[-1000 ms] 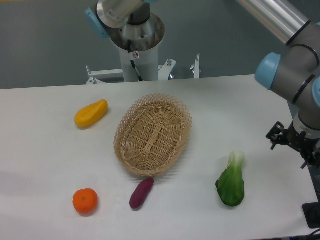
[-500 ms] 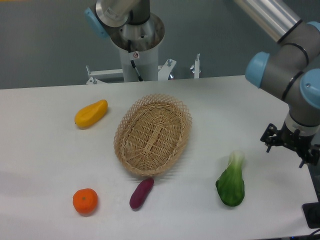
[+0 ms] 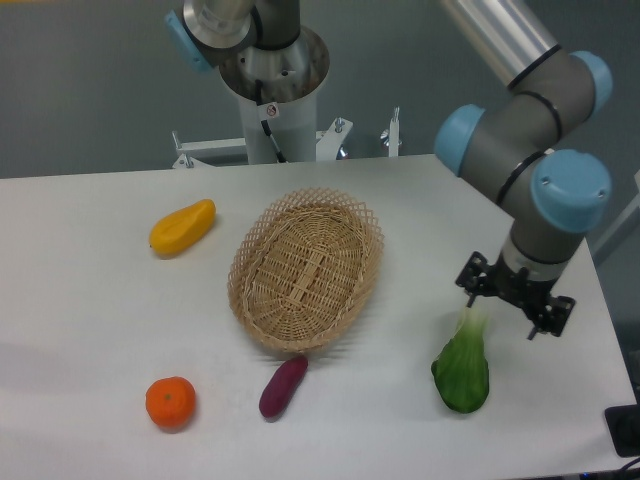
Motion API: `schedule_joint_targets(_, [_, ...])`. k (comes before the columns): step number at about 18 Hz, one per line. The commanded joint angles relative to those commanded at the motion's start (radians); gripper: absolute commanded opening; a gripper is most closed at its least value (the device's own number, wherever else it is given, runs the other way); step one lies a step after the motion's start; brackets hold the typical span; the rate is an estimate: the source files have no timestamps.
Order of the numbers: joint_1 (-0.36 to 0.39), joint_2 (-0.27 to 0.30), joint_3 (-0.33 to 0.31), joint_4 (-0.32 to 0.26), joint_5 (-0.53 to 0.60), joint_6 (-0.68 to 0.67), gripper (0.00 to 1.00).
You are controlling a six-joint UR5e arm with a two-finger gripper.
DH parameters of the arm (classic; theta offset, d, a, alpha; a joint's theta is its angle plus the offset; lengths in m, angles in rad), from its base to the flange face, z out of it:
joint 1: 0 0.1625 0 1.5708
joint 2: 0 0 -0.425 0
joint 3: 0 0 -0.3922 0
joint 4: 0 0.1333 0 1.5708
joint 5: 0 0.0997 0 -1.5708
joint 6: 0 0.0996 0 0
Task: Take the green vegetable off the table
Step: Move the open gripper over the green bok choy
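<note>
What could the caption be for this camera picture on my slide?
The end effector hovers over the pale stalk of the green vegetable on the white table, beside a wicker basket.

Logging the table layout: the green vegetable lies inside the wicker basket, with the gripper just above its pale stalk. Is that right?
Not quite. The green vegetable lies on the white table, off to the right of the wicker basket, which holds nothing. The camera view shows this. The gripper is indeed just above its pale stalk end.
</note>
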Motion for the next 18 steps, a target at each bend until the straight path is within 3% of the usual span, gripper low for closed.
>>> schedule_joint_targets(13, [0.003, -0.054, -0.034, 0.025, 0.002, 0.008, 1.00])
schedule_joint_targets(18, [0.005, -0.071, -0.064, 0.115, 0.047, 0.009, 1.00])
